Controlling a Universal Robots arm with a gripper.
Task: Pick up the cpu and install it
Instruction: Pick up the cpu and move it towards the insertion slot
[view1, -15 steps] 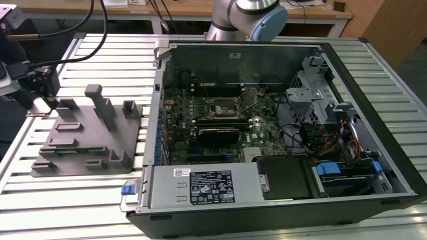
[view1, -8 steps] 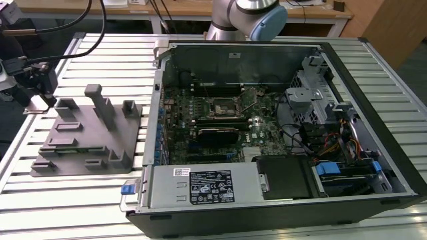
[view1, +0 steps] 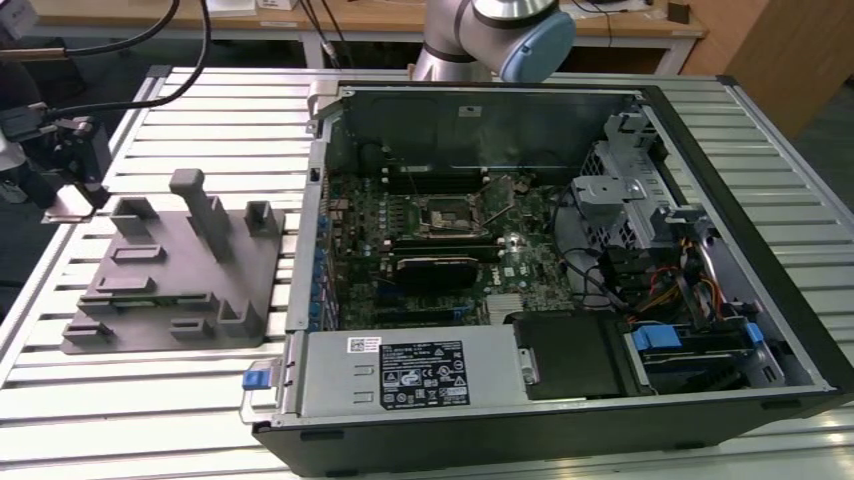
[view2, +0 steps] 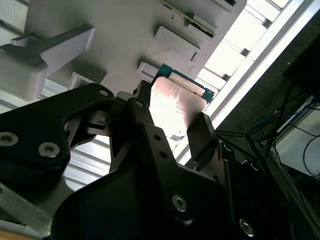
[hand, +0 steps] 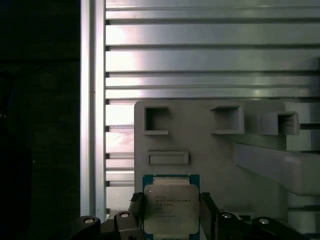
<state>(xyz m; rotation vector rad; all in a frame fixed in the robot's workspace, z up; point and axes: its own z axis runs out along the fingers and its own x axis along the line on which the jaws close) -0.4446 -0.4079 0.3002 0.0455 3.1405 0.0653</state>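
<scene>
The cpu (hand: 171, 207), a flat square chip with a pale metal top and a green rim, sits between my gripper's (hand: 171, 201) two black fingers, which press on two opposite edges. In the second wrist view the cpu (view2: 175, 107) shows its shiny top, clasped by the gripper (view2: 172, 114) in front of the grey fixture (view2: 125, 35). In the exterior view the gripper (view1: 74, 185) hangs at the far left, beside the fixture (view1: 160, 290), with the pale cpu (view1: 67, 207) at its tip. The open motherboard socket (view1: 443, 212) lies inside the computer case (view1: 747, 120).
The grey fixture (hand: 200, 140) carries raised posts and pockets. The ribbed aluminium table (hand: 210, 55) ends close by at its edge rail (hand: 92, 100). Inside the case are a drive cage (view1: 621, 200), cables (view1: 667, 290) and a power supply (view1: 414, 375). The arm's base (view1: 487, 40) stands behind the case.
</scene>
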